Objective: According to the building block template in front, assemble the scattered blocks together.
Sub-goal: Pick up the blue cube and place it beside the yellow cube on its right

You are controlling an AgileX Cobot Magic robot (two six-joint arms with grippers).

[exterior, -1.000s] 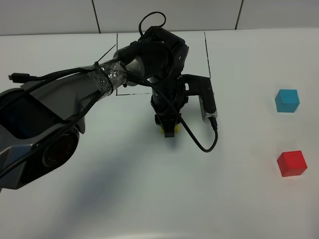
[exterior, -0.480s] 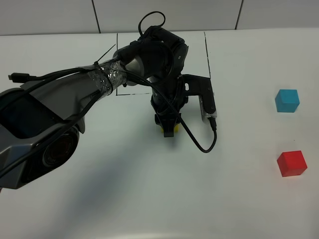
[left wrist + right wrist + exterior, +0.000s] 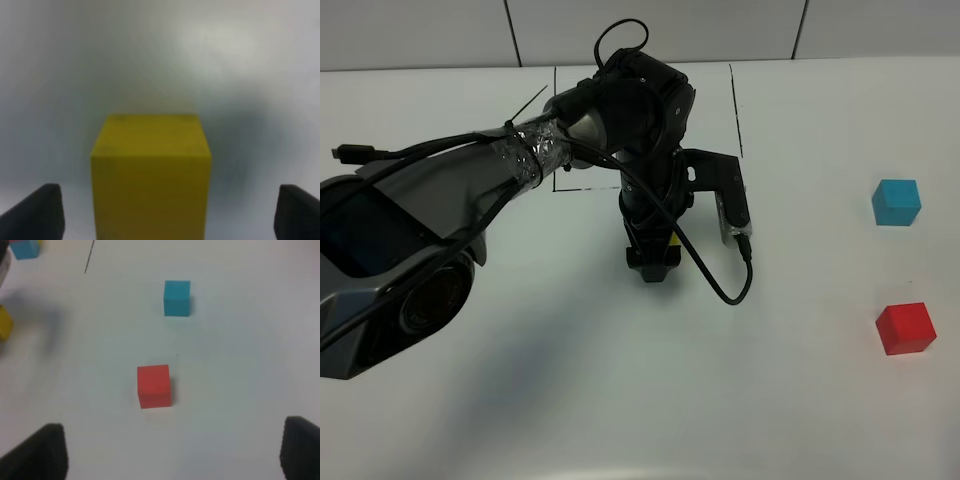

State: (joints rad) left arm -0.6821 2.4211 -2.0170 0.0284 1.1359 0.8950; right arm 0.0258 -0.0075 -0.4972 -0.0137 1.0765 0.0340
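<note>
Right gripper (image 3: 167, 455): fingers spread wide, nothing between them; it hangs above the white table (image 3: 520, 400), well apart from every block.
Red block (image 3: 905, 328): nearest loose piece; alone on the right side, untouched.
Left gripper (image 3: 652, 262): reached to mid-table and pointing straight down; fingers (image 3: 32, 212) wide apart, gripping nothing.
Yellow block (image 3: 150, 170): on the table between the left fingers, roughly centred, clear gaps on both sides; the high view hides nearly all of it under the gripper.
Blue block (image 3: 896, 202): farther back on the right, apart from the red one, untouched.
Outlined square (image 3: 733, 110): thin black lines on the far table, partly covered by the left arm.
Template (image 3: 27, 250): probably the blue-and-red pieces cut off at the edge of the right wrist view; the arrangement cannot be read.
Step in hand: judged to be the release of the yellow block, set down as the first piece of the assembly.
Risk, closing: one finger meeting the next block first would push or twist it; cause, slight off-centre or skewed approach.
Risk, height: a pinch near the top edge could let the next block slip on lifting; finger depth cannot be told.
Risk, placement: the arm screens the template; order or alignment may be misjudged.
</note>
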